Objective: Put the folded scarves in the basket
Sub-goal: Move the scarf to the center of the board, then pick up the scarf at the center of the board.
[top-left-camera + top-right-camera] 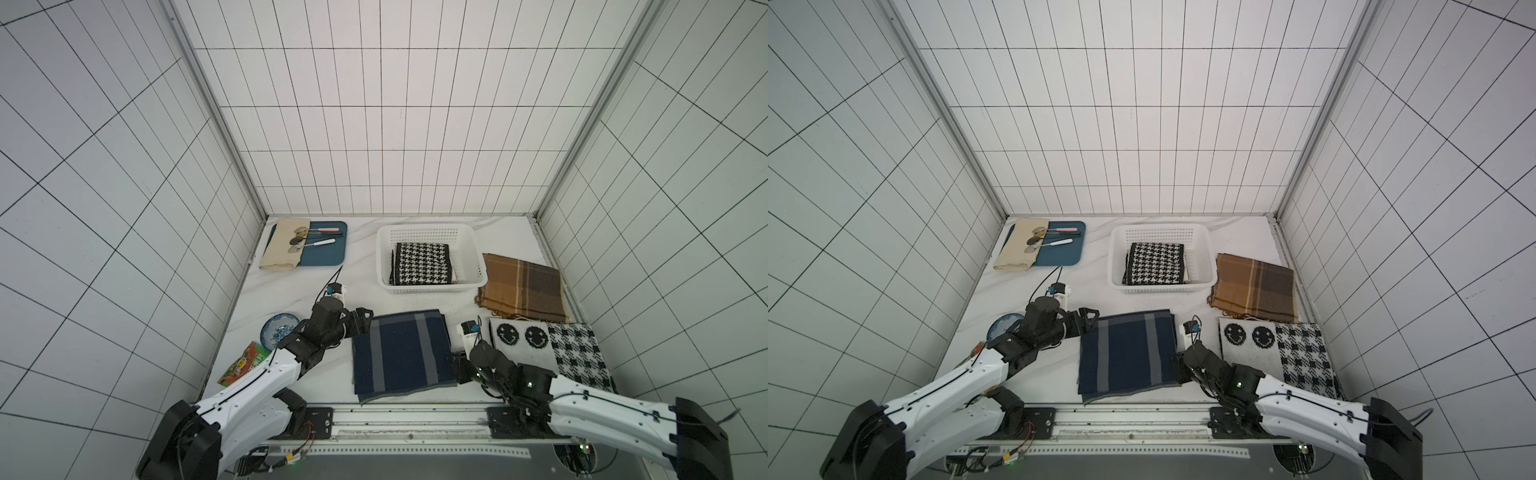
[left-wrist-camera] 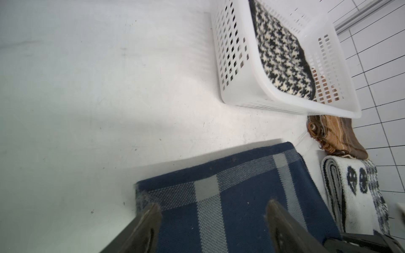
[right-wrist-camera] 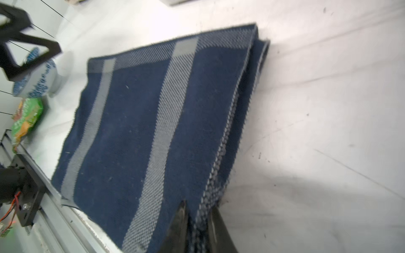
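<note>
I see the navy striped scarf (image 1: 1127, 357) lying flat near the table's front edge, with my left gripper (image 1: 1089, 321) at its far left corner and my right gripper (image 1: 1178, 365) at its right edge. Behind it, the white basket (image 1: 1158, 288) holds a houndstooth scarf (image 1: 1156, 264).

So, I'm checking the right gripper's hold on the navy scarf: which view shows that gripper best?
The right wrist view: the right gripper has the layered edge of the navy scarf between its fingers, close up. In both top views it is a small dark block at that edge, fingertips hidden. The left wrist view barely catches it.
</note>
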Controlling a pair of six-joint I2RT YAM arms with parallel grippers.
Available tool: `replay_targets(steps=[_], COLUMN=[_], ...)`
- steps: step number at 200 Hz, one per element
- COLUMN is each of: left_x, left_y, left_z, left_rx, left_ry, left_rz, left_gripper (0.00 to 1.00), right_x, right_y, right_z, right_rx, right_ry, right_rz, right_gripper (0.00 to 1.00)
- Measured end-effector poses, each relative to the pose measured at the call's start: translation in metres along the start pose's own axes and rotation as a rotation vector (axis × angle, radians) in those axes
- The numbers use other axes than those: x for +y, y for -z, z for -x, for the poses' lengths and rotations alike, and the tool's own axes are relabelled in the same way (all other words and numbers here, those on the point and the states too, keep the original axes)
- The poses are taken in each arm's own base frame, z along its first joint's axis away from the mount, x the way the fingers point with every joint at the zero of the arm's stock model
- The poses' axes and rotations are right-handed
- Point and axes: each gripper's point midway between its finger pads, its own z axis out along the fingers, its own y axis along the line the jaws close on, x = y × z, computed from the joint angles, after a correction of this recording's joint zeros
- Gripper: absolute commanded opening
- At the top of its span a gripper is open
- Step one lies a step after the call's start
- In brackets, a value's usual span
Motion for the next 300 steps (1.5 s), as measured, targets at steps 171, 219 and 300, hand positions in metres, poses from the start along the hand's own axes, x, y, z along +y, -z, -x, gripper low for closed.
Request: replay_targets(steps=[171,219,300], left_x=[0.019,0.014,-0.002], left_y=[-0.022,-0.027,-0.043], left_z=[-0.064,-0.064,-0.07], left_rx=[0.141,0.142,0.171], left_ry=[0.023,0.033,0.018], left_rz=[0.027,-0.002,-0.07], left_gripper=[0.79,0.74,0.51], right_x=[-0.036,-0.032,-0.004], right_y=[-0.008,-0.03,-0.064], right_z=[0.014,0.004,0.005], right_rx=[0.197,0.302,0.339], right_ry=[-0.062,-0.128,-0.133], right_rz=[-0.142,-0.049,0.156], right_gripper=[0.58,0.58,0.32])
